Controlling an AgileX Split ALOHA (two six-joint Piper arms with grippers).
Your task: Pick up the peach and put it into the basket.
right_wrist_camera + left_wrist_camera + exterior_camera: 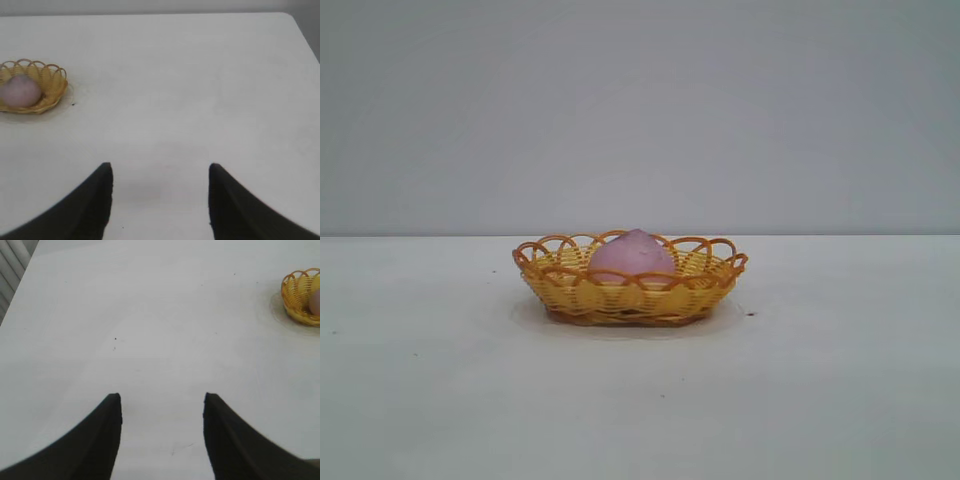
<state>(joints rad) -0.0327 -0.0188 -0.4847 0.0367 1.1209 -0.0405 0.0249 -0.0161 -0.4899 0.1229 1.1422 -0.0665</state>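
Observation:
The dusty-pink peach (632,256) lies inside the yellow wicker basket (570,293) with an orange-brown looped rim, at the middle of the white table. The basket (52,85) with the peach (19,91) in it also shows in the right wrist view, and the basket (295,296) with a sliver of the peach (315,302) shows at the edge of the left wrist view. My left gripper (162,396) is open and empty over bare table, far from the basket. My right gripper (160,166) is open and empty, also far from it. Neither arm shows in the exterior view.
The white table (820,380) spreads wide around the basket. A small dark speck (750,314) lies on the table just right of the basket. A table edge with grey slats (12,260) beyond it shows in the left wrist view. A grey wall stands behind the table.

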